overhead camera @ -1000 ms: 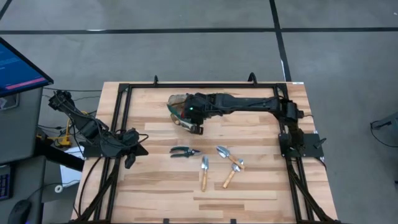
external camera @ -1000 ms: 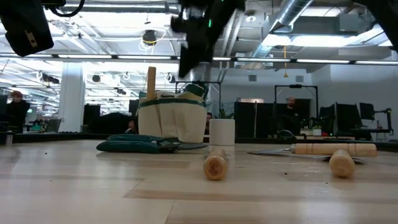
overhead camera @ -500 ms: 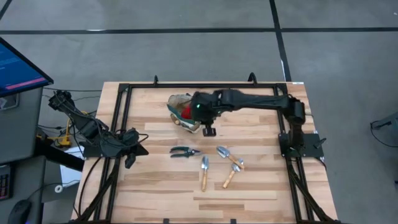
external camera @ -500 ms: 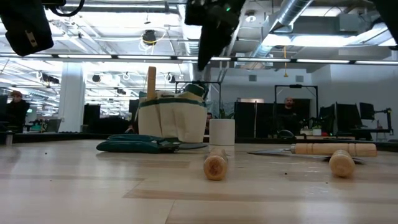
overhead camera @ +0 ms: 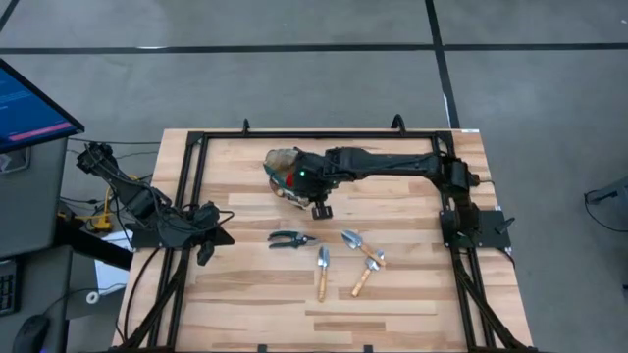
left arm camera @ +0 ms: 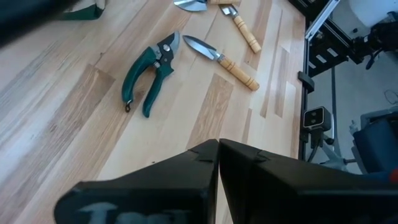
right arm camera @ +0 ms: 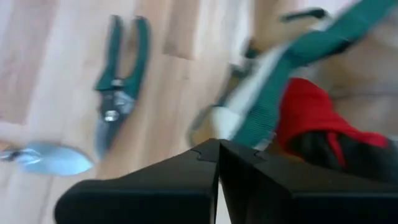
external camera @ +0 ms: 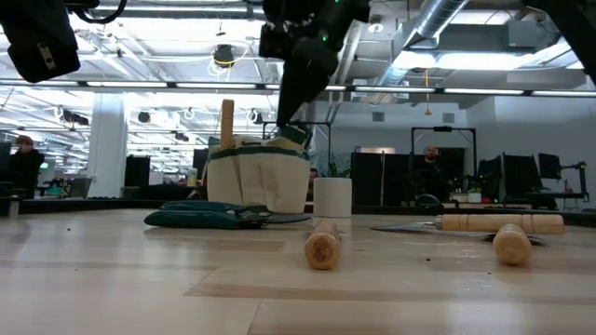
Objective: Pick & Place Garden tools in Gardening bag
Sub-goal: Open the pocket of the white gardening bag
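With a red item [right arm camera: 309,112] and a wooden handle [external camera: 226,121] already in the bag [overhead camera: 284,169], the right pincer [overhead camera: 319,208] hangs clenched and empty beside it; shears [overhead camera: 291,238] and three trowels [overhead camera: 322,272] remain on the bench [overhead camera: 392,314].

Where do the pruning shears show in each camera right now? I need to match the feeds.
High view: pruning shears at table centre, below the gardening bag.
Low view: lying flat, in front of the bag.
Left wrist view: upper middle.
Right wrist view: upper left.
Shared landmark: the nearest trowel beside them.
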`<state>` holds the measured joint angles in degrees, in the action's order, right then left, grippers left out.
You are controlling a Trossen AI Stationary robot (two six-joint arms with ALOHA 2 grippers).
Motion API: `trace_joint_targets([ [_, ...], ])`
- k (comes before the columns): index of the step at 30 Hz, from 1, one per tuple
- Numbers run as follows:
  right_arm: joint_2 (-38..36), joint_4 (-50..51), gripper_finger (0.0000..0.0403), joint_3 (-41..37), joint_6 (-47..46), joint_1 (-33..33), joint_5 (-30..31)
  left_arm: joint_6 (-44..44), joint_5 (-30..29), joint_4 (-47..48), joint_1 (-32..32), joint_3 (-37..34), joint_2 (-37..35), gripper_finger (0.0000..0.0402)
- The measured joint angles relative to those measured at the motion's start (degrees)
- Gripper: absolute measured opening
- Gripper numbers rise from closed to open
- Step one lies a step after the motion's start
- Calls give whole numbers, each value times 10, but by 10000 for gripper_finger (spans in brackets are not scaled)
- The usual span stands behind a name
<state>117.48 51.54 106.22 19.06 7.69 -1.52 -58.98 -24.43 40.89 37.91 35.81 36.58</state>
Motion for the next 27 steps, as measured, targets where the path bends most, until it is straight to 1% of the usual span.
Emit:
trace_joint_targets([
  [5,11,-16,0,1,-5,25,1,0,0,-1,0,0,0,1],
  [6,18,-23,0,1,-5,28,1,0,0,-2,0,0,0,1],
  [8,24,-6,0,-3,-7,32,0,0,0,-3,0,0,0,1],
  [10,33,-32,0,2,-7,32,0,0,0,-4,0,0,1,1],
  [13,39,-29,0,-2,-5,32,0,0,0,-6,0,0,2,1],
  [16,44,-80,0,1,-10,28,5,0,2,-7,0,0,3,1],
  [18,33,-77,0,-2,-14,28,8,0,2,-7,0,0,4,1],
  [20,21,-97,0,2,-15,26,14,0,2,-8,0,0,4,1],
  [22,-9,-72,0,1,-16,25,16,0,2,-7,0,0,6,1],
  [24,-31,-82,0,4,-16,26,19,0,1,-8,0,1,7,1],
  [27,-59,-42,0,2,-12,25,20,0,-1,-10,-1,1,9,1],
])
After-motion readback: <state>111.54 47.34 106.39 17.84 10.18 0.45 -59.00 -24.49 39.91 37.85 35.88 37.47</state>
